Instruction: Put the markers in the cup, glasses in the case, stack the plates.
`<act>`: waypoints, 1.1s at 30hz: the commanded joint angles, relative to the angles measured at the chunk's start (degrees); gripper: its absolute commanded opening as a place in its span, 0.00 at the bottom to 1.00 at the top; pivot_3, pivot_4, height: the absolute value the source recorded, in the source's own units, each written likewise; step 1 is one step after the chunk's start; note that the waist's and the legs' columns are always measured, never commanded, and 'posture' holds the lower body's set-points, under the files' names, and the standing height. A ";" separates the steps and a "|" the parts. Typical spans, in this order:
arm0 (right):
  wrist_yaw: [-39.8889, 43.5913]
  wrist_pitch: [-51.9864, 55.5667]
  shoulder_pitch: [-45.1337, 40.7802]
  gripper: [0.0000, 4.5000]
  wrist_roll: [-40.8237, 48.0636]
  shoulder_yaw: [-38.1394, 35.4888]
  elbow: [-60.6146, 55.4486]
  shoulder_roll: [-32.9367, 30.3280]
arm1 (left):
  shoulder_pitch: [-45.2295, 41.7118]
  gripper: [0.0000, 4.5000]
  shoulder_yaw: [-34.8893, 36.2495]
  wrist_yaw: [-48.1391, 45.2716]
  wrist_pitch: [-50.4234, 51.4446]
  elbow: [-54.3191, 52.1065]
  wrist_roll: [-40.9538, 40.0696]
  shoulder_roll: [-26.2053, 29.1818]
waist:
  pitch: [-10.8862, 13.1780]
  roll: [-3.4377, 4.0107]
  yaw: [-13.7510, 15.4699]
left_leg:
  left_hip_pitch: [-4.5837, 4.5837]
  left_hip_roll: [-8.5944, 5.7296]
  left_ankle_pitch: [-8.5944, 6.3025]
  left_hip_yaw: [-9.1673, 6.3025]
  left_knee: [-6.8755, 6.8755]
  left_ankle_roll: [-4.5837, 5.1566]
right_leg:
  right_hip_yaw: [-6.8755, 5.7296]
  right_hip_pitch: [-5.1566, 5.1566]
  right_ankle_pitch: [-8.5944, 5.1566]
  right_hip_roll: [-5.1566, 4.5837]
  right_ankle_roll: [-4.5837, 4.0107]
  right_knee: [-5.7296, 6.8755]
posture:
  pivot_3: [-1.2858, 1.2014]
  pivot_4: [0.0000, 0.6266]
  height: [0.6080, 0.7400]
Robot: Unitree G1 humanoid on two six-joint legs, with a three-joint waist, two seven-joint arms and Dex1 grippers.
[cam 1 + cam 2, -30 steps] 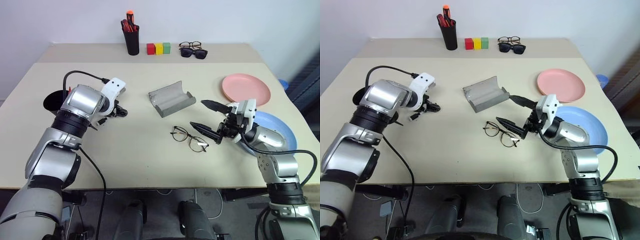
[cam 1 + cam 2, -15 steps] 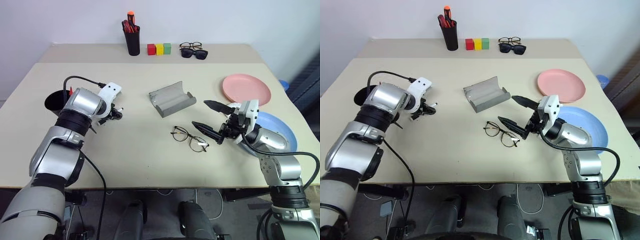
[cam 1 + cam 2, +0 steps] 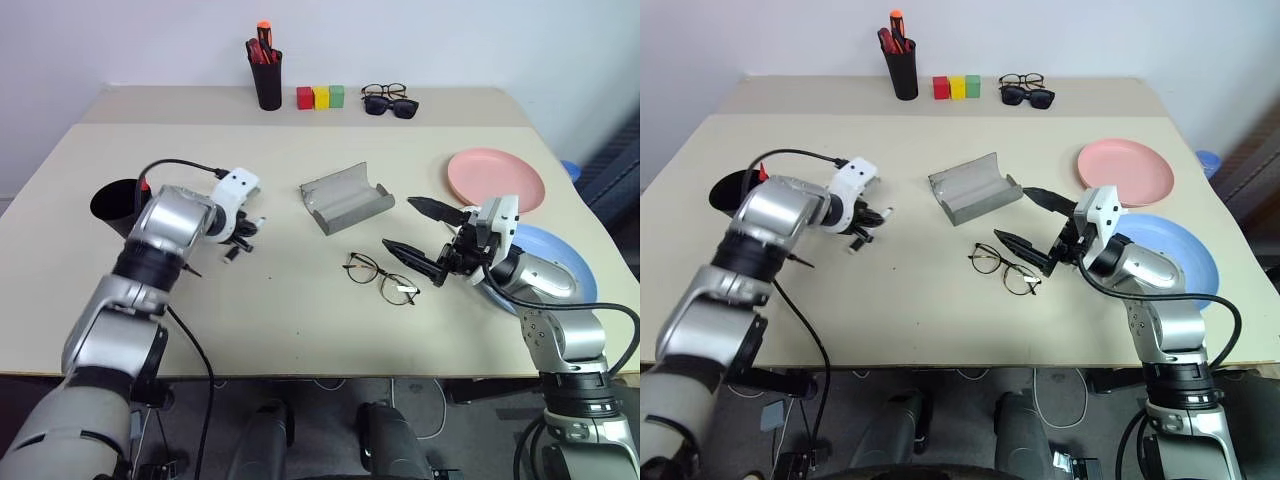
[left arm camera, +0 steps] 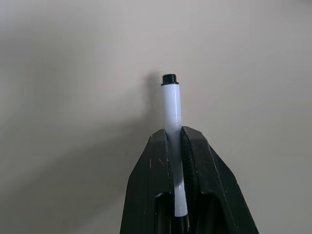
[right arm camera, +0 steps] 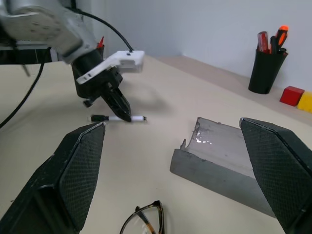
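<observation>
Clamped on the slim white-bodied marker [image 4: 171, 117], the left gripper [image 3: 243, 237] points down at the beige table [image 3: 300, 300], its two black fingers pressed against the barrel with the black-capped end sticking out past the tips. In the right wrist view the marker lies level just above or on the tabletop; which, I cannot tell. Behind this arm, at the table's left edge, stands the wide black tapered plastic cup [image 3: 112, 201] with a red marker [image 3: 146, 183] leaning out of it.

Right gripper [image 3: 420, 238] hovers with its fingers spread wide apart and nothing between them, just beside the thin black wire-rimmed clear-lens glasses [image 3: 379, 278], which lie on the table below and left of it. The grey oblong hard-shell case [image 3: 343, 198] lies open between the two arms, further back than the glasses. The salmon pink round plate [image 3: 494, 179] sits at the far right, apart from the light blue round plate [image 3: 560, 262], which lies under the right forearm.

Along the back edge stand a tall black pen holder with red and orange-capped pens [image 3: 266, 70], a row of red, yellow and green blocks [image 3: 319, 97], and dark sunglasses with a dark-framed pair behind them [image 3: 387, 99]. Nothing lies on the open stretch of table between the left gripper and the cup.
</observation>
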 commanded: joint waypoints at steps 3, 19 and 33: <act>-0.99 -1.01 -2.02 1.00 -0.17 -0.26 -0.93 0.40 | 4.94 0.01 11.62 15.25 -18.92 -19.63 1.69 -5.55 | 0.00 0.01 0.08 | -0.03 -0.02 0.00 0.01 0.07 -0.01 | 0.01 0.01 0.00 -0.01 -0.03 -0.01 | 0.52 0.24 1.00; 2.02 -4.78 -6.03 1.00 -1.29 1.61 6.34 2.56 | 15.01 0.01 30.86 53.02 -49.96 -11.79 13.34 -10.94 | -0.02 -0.02 0.09 | 0.11 -0.04 0.01 0.07 0.22 0.00 | 0.01 0.19 0.07 0.04 -0.03 0.01 | 0.52 0.24 1.00; 2.13 -5.07 -5.51 1.00 -1.66 1.82 6.00 2.58 | 26.36 0.08 31.01 54.36 -49.93 -13.91 12.96 -12.16 | -0.03 -0.01 -0.06 | 0.14 -0.02 0.00 0.07 0.19 -0.01 | 0.01 0.17 0.07 0.06 -0.04 0.05 | 0.52 0.24 1.00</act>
